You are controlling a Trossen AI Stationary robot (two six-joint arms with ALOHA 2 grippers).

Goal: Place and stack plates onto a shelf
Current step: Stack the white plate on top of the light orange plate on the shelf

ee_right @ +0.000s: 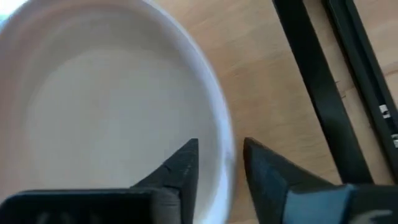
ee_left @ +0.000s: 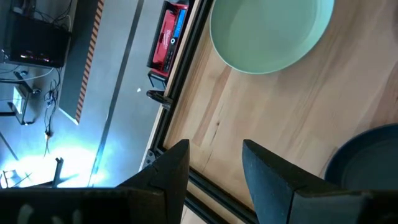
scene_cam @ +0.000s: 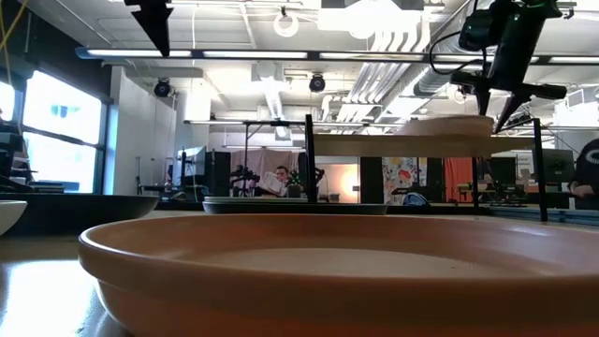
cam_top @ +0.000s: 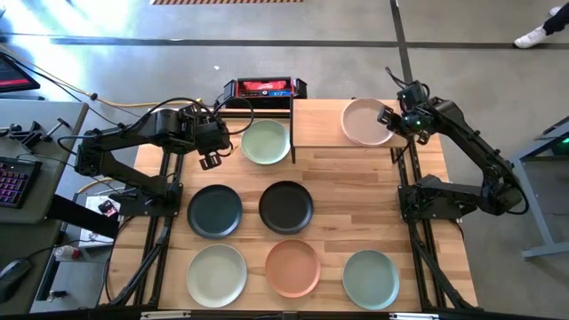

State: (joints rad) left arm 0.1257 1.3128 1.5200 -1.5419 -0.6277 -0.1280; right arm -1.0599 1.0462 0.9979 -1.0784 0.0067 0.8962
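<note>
A pink plate [cam_top: 366, 122] lies flat on the right half of the light-wood shelf [cam_top: 316, 124] at the table's far side. My right gripper [ee_right: 219, 152] points steeply down at the plate's right rim [ee_right: 222, 134]. It is open, with one finger over the plate's inside and one outside the rim. My left gripper [cam_top: 211, 160] hangs open above the tabletop, left of a pale green plate [cam_top: 266, 141] that rests on the table beside the shelf's left end.
On the tabletop lie a dark teal plate [cam_top: 214, 212], a black plate [cam_top: 285, 206], a pale green one [cam_top: 216, 274], a terracotta one [cam_top: 292, 267] and a grey-green one [cam_top: 371, 278]. A red-and-black box [cam_top: 264, 88] stands at the far edge.
</note>
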